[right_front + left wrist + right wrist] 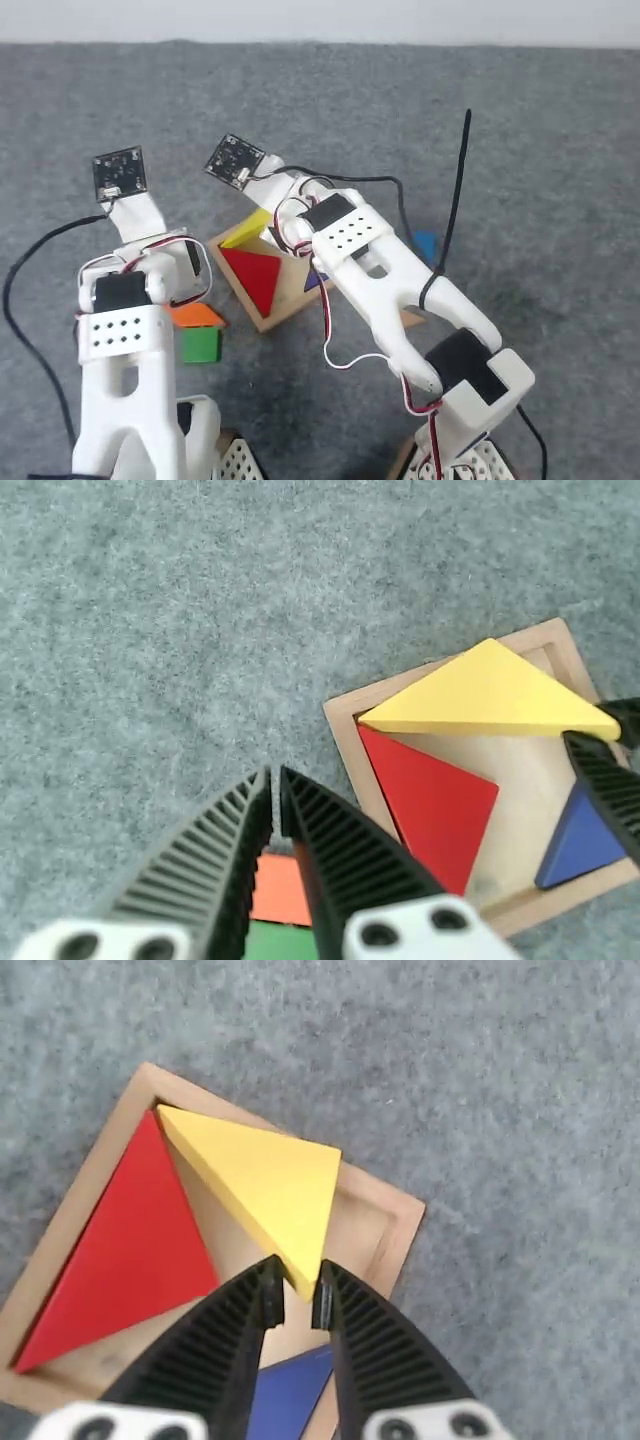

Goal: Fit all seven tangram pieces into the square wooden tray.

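The square wooden tray (402, 1228) lies on grey carpet, also seen as tray (262, 322). A red triangle (120, 1260) lies flat in it, and a blue piece (290, 1395) sits at another corner. My right gripper (297, 1295) is shut on one corner of the yellow triangle (265, 1180), which is tilted over the tray's far side. My left gripper (272, 780) is shut with nothing in it, above the carpet just beside the tray rim (345, 750). An orange piece (280, 890) and a green piece (270, 945) lie below it.
A light blue piece (425, 245) lies on the carpet beyond the right arm. The orange piece (195, 315) and green piece (200, 345) sit by the tray's left corner. A black cable (455, 200) runs up from the right arm. Open carpet stretches on the far side.
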`<control>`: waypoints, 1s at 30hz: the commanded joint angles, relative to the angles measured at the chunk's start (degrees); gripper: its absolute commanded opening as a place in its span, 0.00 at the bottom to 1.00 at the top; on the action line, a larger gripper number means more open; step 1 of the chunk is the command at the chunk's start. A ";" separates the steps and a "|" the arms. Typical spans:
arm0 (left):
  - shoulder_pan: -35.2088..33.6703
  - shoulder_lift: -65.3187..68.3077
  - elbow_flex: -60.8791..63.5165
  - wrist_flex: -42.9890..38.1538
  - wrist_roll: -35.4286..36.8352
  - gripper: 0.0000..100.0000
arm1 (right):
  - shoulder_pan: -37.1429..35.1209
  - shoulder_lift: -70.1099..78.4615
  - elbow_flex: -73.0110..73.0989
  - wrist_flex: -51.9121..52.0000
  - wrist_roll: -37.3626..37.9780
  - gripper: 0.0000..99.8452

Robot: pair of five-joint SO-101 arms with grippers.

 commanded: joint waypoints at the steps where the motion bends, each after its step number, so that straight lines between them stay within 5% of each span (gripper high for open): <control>1: -0.44 -2.20 -1.19 -1.32 -0.35 0.02 | -1.27 -3.65 -2.55 -1.71 1.05 0.01; 12: -3.52 -1.67 -1.36 -3.34 -0.26 0.02 | -1.54 -3.74 -2.37 -1.54 1.14 0.01; 16: -3.60 0.70 1.36 -12.40 -0.26 0.03 | -1.27 -4.18 -2.20 -1.36 1.14 0.01; 21: -1.05 16.44 -6.11 -15.03 2.20 0.05 | -1.27 -4.09 -2.29 -1.63 1.14 0.01; 30: 5.19 46.15 -28.35 -5.19 2.46 0.02 | -0.04 -3.65 -2.11 -4.09 0.62 0.01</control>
